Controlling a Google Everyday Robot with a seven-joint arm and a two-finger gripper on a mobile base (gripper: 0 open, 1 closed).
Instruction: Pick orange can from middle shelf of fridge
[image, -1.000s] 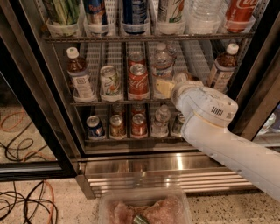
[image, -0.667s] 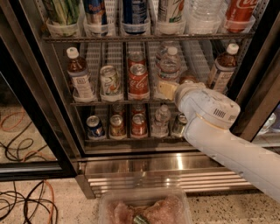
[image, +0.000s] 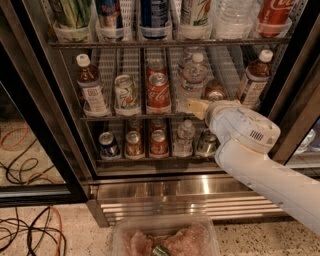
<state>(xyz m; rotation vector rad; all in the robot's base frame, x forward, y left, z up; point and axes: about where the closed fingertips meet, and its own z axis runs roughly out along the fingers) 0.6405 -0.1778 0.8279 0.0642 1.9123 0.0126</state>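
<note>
Camera view: the fridge (image: 190, 190) fills most of the frame, black-framed with a louvred steel base. On the middle shelf (image: 125, 117) are, from left to right, a brown bottle (image: 91, 87) with a white cap, a white-and-green can (image: 126, 92), a red cola can (image: 158, 92), a water bottle (image: 192, 80), the orange can (image: 215, 91) and a second brown bottle (image: 252, 82). The orange can lies on its side in its lane just right of the water bottle, its lower part hidden behind the white arm (image: 260, 160). The tool (image: 196, 108) sits at the shelf's front edge, low in front of the water bottle and just left of the orange can. Whether it is open or closed cannot be told. Below, a clear tub (image: 165, 225) lies at the bottom edge and cables (image: 30, 230) trail over the floor on the left.
</note>
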